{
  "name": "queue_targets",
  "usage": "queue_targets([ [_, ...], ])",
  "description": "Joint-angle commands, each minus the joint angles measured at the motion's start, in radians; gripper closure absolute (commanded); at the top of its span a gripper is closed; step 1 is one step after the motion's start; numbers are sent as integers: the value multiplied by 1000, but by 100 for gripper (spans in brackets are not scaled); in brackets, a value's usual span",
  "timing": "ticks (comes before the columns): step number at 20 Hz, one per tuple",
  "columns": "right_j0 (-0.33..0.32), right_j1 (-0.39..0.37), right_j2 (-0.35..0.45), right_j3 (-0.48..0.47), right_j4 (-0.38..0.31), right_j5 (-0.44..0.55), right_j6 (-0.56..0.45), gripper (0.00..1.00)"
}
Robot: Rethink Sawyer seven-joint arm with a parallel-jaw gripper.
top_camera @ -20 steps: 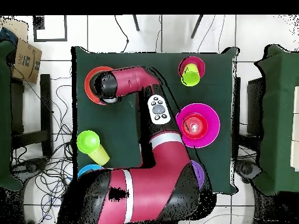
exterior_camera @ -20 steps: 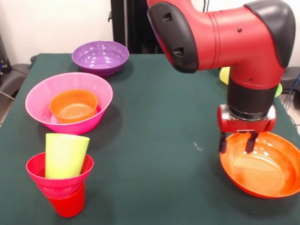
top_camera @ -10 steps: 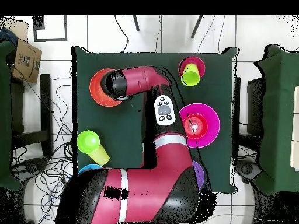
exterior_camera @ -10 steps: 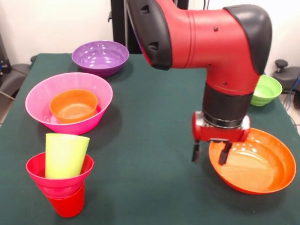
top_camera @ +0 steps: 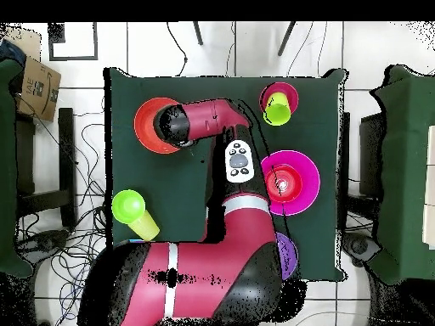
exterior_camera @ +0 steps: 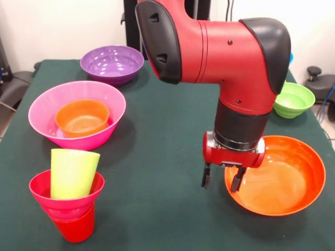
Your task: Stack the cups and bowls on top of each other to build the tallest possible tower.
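From the front, the hand (exterior_camera: 222,181) hangs low over the green worktop (exterior_camera: 167,141) with its two fingers apart, straddling the near-left rim of the large orange bowl (exterior_camera: 277,180): one finger sits outside the wall, the other inside the bowl. Nothing is clamped yet. To the left, the large pink bowl (exterior_camera: 63,133) holds a small orange bowl (exterior_camera: 82,117). In the front corner stands the tower (exterior_camera: 70,196): a red cup (exterior_camera: 75,228) at the bottom, a magenta bowl (exterior_camera: 66,202) seated on it, and a pale yellow cup (exterior_camera: 72,172) leaning slightly inside that. A purple bowl (exterior_camera: 112,63) sits at the far side and a ribbed green bowl (exterior_camera: 293,99) at the right.

From overhead, the arm covers much of the worktop. The large orange bowl (top_camera: 153,125) lies partly under the wrist; the tower (top_camera: 278,103) is in the corner across from it, and the large pink bowl (top_camera: 307,180) is beside the arm. A lime green cup (top_camera: 134,212) lies tipped at the worktop's edge.

The large orange bowl looks light, stiff and glossy, so likely slippery. A pinch across the thin rim wall seems the sensible hold, though the bowl may tilt when lifted.
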Motion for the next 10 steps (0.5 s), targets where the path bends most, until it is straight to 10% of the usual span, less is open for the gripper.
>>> queue_targets([
  [1, 23, 71, 28, -19, 27, -7, 115, 0],
  [10, -35, 33, 173, 61, 159, 160, -73, 0],
])
